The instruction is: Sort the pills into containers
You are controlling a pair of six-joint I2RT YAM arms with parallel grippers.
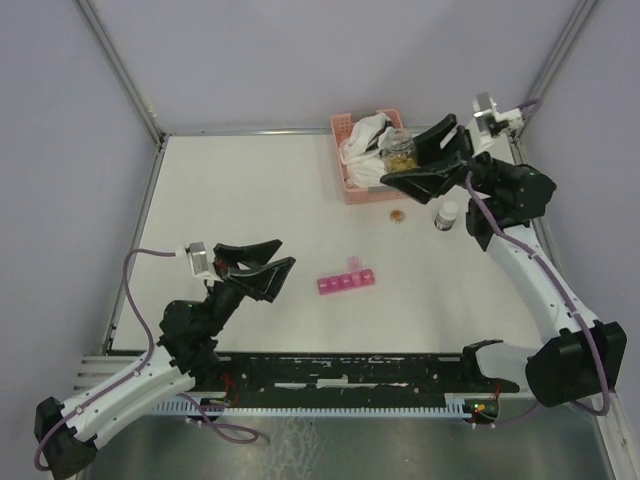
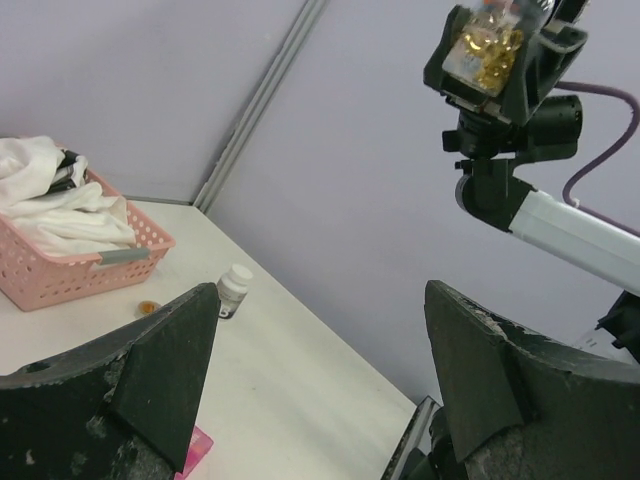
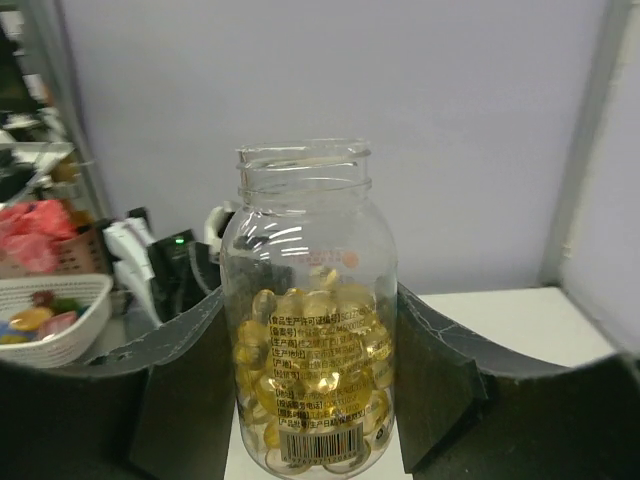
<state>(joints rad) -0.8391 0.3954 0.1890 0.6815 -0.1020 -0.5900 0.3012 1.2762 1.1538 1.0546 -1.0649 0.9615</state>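
At near left the left gripper [image 1: 281,255] hangs with its jaws spread wide and nothing between them. To its right the containers [image 1: 347,281], a short pink strip box, lie near the middle of the table [image 1: 250,190]. At far right the right gripper [image 1: 402,160] is clamped on the sides of a clear, uncapped jar [image 3: 305,200] of amber pills [image 3: 310,340], held up off the table by the pink basket [image 1: 350,188], with a white-capped bottle [image 1: 446,215] standing nearer.

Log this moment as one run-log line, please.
right gripper: shut on jar of pills, raised, uncapped | left gripper: open, empty | containers: on table
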